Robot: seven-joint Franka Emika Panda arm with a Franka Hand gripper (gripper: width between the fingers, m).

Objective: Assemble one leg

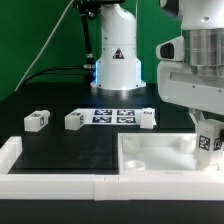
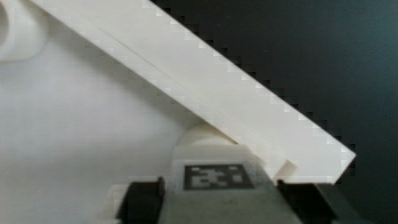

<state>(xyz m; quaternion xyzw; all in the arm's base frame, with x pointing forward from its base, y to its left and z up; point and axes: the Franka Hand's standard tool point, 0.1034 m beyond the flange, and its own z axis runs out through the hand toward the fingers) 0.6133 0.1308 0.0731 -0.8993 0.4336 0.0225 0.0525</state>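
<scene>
My gripper point(image 1: 208, 133) is shut on a leg point(image 1: 210, 141), a small white block with a black-and-white tag, and holds it at the near right corner of the large white tray-shaped piece point(image 1: 150, 168). In the wrist view the leg point(image 2: 217, 172) sits between my two black fingers point(image 2: 143, 203), pressed into the corner under the tray's raised rim point(image 2: 196, 80). Three more legs stand on the black table: one point(image 1: 37, 120) at the exterior view's left, one point(image 1: 75, 120) beside it, and one point(image 1: 148, 119) right of the marker board.
The marker board point(image 1: 113, 116) lies flat behind the tray. The arm's white base point(image 1: 117, 60) stands at the back. A white rail point(image 1: 50, 180) runs along the front edge. A round socket point(image 2: 18, 40) shows inside the tray.
</scene>
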